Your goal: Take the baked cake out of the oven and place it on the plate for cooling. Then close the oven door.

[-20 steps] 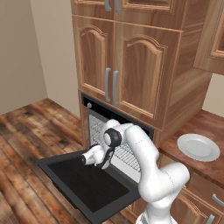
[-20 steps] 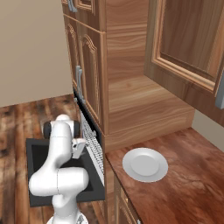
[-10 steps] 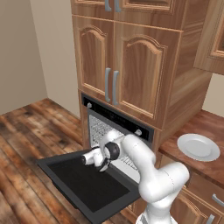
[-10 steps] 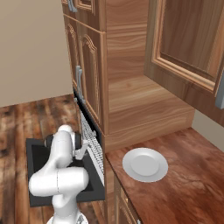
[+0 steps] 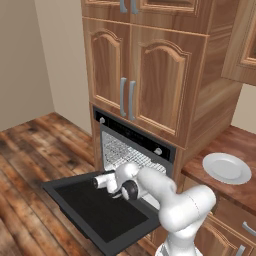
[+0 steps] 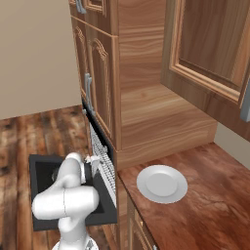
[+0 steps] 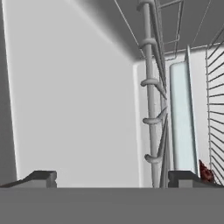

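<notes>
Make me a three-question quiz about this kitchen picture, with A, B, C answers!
1. Where is the white plate?
A. on the counter
B. on the floor
C. inside the oven

2. How many silver knobs are on the oven?
A. two
B. five
C. none

3. How is the oven door?
A. shut
B. folded down open
C. missing

Answers:
1. A, the plate lies on the reddish-brown counter right of the oven.
2. A, one knob sits at each end of the black strip.
3. B, the black door lies flat in front of the oven, with the open pincer above it.
</notes>
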